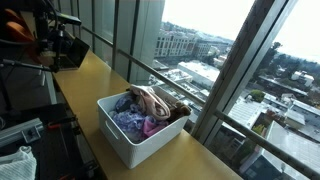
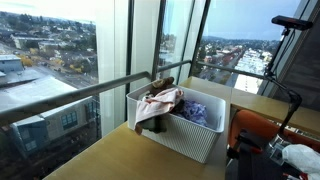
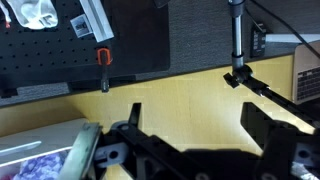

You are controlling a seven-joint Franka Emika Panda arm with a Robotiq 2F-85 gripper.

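In the wrist view my gripper (image 3: 200, 121) is open, its two dark fingers (image 3: 266, 126) spread wide over bare yellow tabletop (image 3: 190, 95) with nothing between them. A corner of the white basket (image 3: 42, 138), with purple cloth (image 3: 42, 166) inside, shows at the lower left, beside the left finger and apart from it. In both exterior views the white slatted basket (image 1: 126, 146) (image 2: 192, 141) stands on the wooden counter by the windows. It holds a pink-beige garment (image 1: 150, 100) (image 2: 160, 106) draped over the rim, blue-purple cloth (image 1: 130, 123) (image 2: 198, 112) and something brown (image 1: 179, 112). I can make out the gripper only in the first exterior view, dark at the upper left.
Tall windows with a metal railing (image 2: 80, 95) run along the counter's far edge. A black stand (image 3: 236, 45) and an orange clamp (image 3: 102, 58) sit at the table's side. Dark equipment (image 1: 60, 45) occupies the counter's far end; an orange-black object (image 2: 262, 135) stands near the basket.
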